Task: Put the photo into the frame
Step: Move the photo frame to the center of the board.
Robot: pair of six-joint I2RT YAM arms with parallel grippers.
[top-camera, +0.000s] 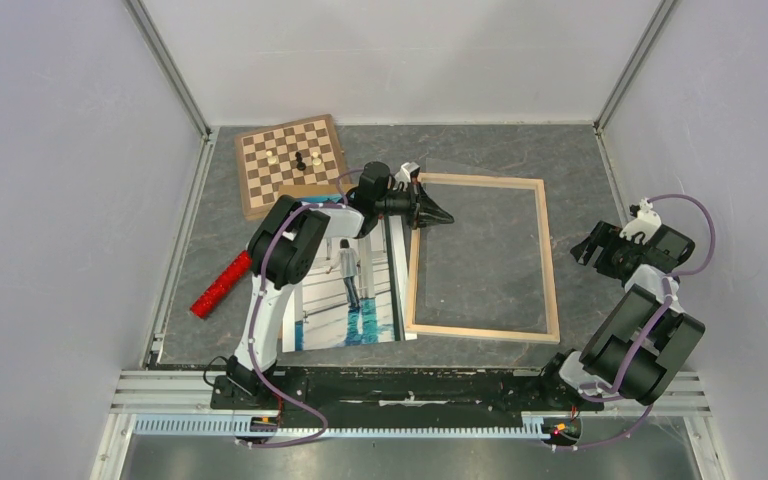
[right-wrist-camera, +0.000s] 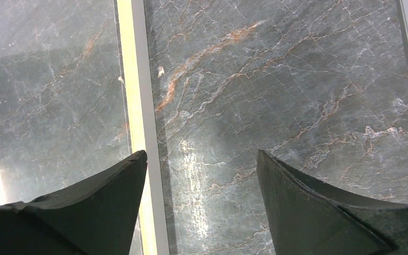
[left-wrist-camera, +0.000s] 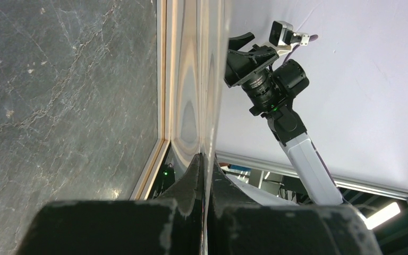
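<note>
- Left tool (top-camera: 442, 214), clamped on a thin glossy sheet (left-wrist-camera: 188, 95) at the far-left corner of the frame (top-camera: 480, 333), should hold it level.
- Right tool (right-wrist-camera: 202, 153), fingers apart just to the right of the frame's right bar, could steady it.

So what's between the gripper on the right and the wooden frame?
Just a bare strip of grey table separates the right gripper from the frame's right bar. The top view shows it best.
</note>
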